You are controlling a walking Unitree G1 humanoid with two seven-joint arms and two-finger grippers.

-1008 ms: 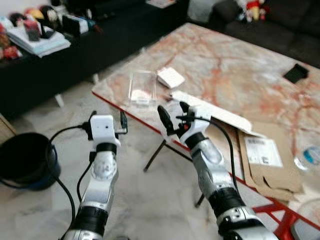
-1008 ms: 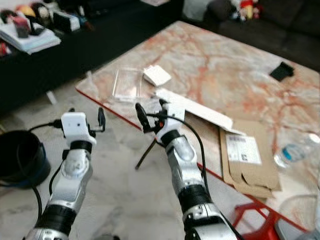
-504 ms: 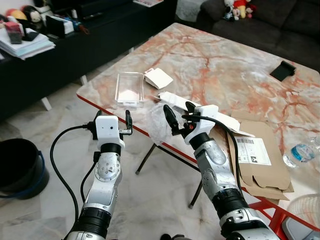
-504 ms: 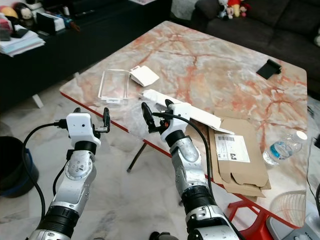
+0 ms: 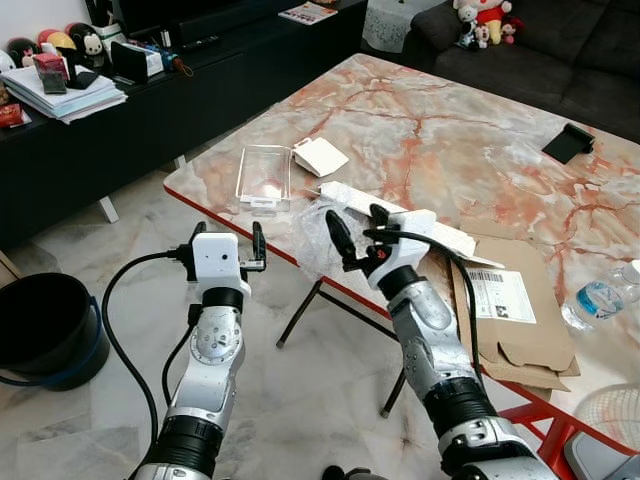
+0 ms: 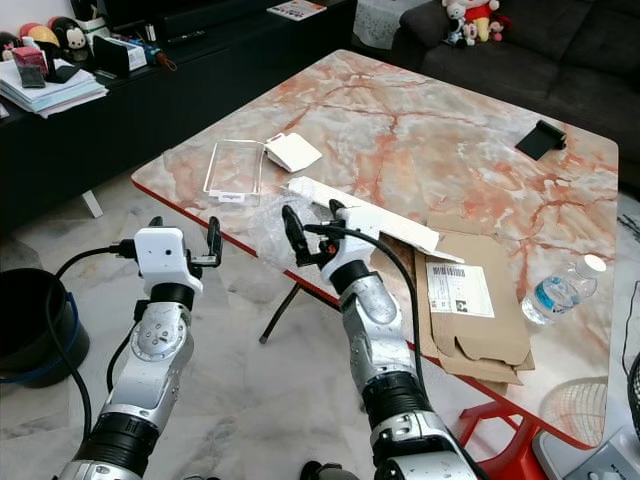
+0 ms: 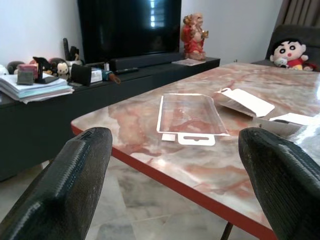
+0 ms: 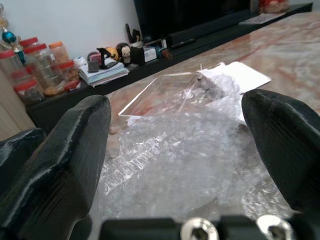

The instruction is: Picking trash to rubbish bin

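Note:
A crumpled sheet of clear bubble wrap [image 5: 312, 236] lies at the near edge of the marble table [image 5: 450, 140]. My right gripper [image 5: 355, 222] is open just in front of it, and the wrap [image 8: 190, 145] shows between and beyond its fingers. My left gripper [image 5: 226, 234] is open over the floor, short of the table edge, facing a clear plastic package [image 7: 191, 114]. A black rubbish bin [image 5: 45, 325] stands on the floor at the far left.
On the table lie a clear plastic package [image 5: 265, 177], a white packet [image 5: 321, 157], a long white strip [image 5: 430, 228], flattened cardboard [image 5: 510, 312], a water bottle [image 5: 598, 298] and a black stand [image 5: 568, 143]. A dark TV bench [image 5: 130, 100] runs behind, a sofa [image 5: 540, 50] beyond.
The whole picture has shifted and sharpened, so the camera moved. Both arms keep the same raised pose with open fingers. The bubble wrap now shows plainly at the right gripper.

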